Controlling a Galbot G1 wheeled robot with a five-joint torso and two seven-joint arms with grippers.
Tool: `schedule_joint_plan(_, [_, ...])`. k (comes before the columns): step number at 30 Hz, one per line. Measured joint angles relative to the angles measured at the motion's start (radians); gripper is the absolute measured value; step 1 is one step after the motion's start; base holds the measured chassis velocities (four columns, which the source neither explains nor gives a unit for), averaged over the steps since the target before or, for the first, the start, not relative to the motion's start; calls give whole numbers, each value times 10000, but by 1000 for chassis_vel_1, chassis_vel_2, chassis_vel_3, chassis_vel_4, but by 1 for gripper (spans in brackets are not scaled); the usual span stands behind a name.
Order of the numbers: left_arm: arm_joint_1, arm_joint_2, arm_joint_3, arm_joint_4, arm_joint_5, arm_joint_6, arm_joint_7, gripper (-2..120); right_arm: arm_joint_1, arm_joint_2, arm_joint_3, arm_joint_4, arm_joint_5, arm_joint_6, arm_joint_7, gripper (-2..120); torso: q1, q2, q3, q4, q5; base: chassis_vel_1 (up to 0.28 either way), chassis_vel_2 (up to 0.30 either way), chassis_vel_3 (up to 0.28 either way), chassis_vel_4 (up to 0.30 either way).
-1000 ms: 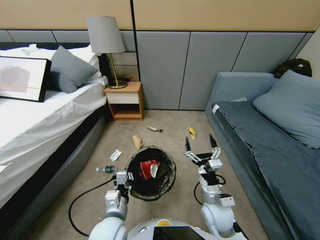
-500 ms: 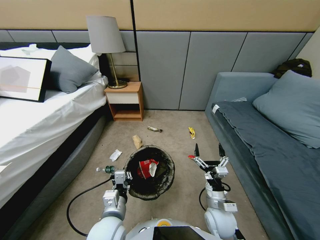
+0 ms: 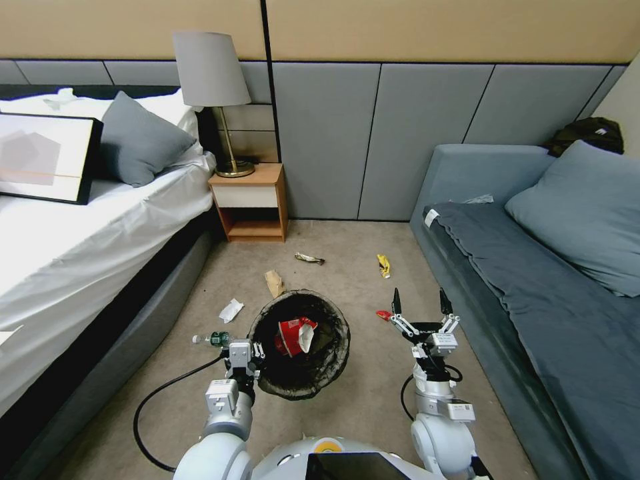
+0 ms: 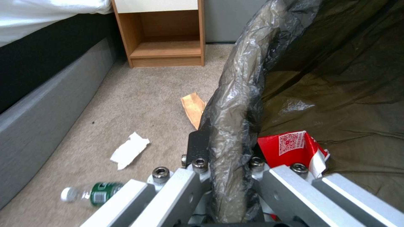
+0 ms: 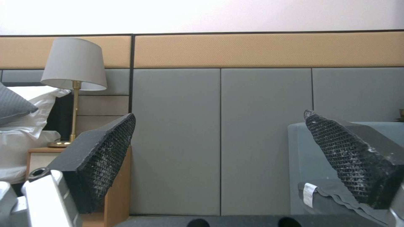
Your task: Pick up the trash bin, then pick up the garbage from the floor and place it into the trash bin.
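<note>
On the floor (image 3: pixel 373 400), the left tool (image 3: pixel 241 363) clamps the trash bin (image 3: pixel 300 393) rim; the right tool (image 3: pixel 419 301) gapes wide.

left arm: reaching forward and low | my left gripper (image 3: pixel 244 355): fingers clamped either side of the trash bin (image 3: pixel 299 343) rim | right arm: raised in front of me, wrist upright | my right gripper (image 3: pixel 419 302): fingers spread wide, nothing between them

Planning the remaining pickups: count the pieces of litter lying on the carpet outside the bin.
6: white tissue, green-labelled plastic bottle, brown paper bag, dark banana peel, yellow wrapper, red scrap beside the open right gripper. More may be hidden behind the bag-lined trash bin.
</note>
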Motion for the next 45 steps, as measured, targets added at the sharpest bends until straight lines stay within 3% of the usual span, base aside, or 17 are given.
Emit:
schedule_joint_plan(25, [2,-45,11,10,24,-45,-7,0,123,-12,9,-77,60,-28,-152,100,1,0,1,0,-2,-110,111,109,-101])
schedule_joint_plan(33, [-22,-42,31,36,21,-49,-7,0,465,64,61,-342,-306,455,-292,100,1,0,1,1,0,-74,68,65,-67])
schedule_joint_plan(45, [-13,13,47,35,14,-51,-7,0,505,-151,5,-206,-392,-47,-230,100,0,0,1,0,0,0,0,0,0])
